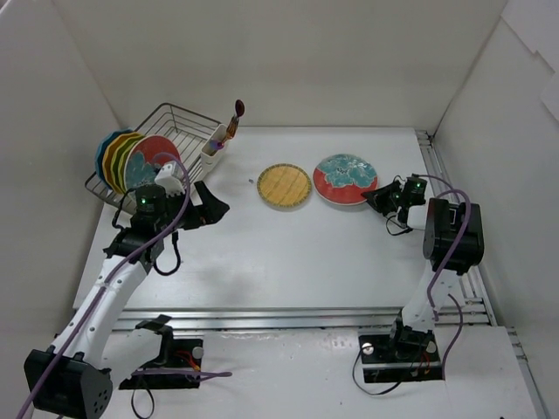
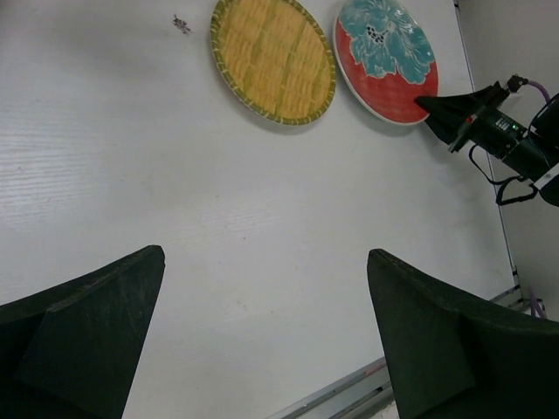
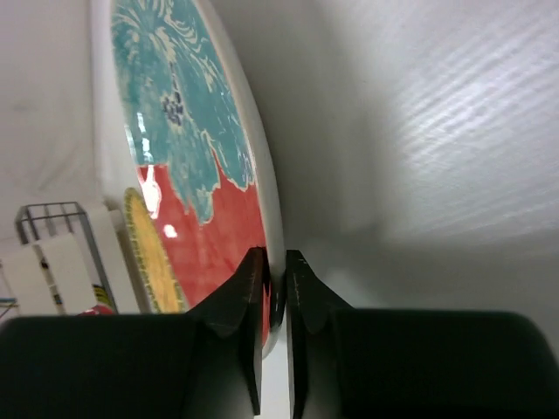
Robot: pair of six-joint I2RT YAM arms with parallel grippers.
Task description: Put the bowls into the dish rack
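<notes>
The silver wire dish rack stands at the back left with several bowls on edge in it: blue, green, orange and a red-and-teal one. A tan woven bowl and a second red-and-teal bowl lie on the table; both show in the left wrist view, tan woven and red-and-teal. My right gripper is shut on the red-and-teal bowl's near right rim. My left gripper is open and empty, just right of the rack, above bare table.
A small white utensil cup with a brush stands on the rack's right corner. White walls enclose the table on three sides. A metal rail runs along the table's near edge. A small dark speck lies left of the tan bowl.
</notes>
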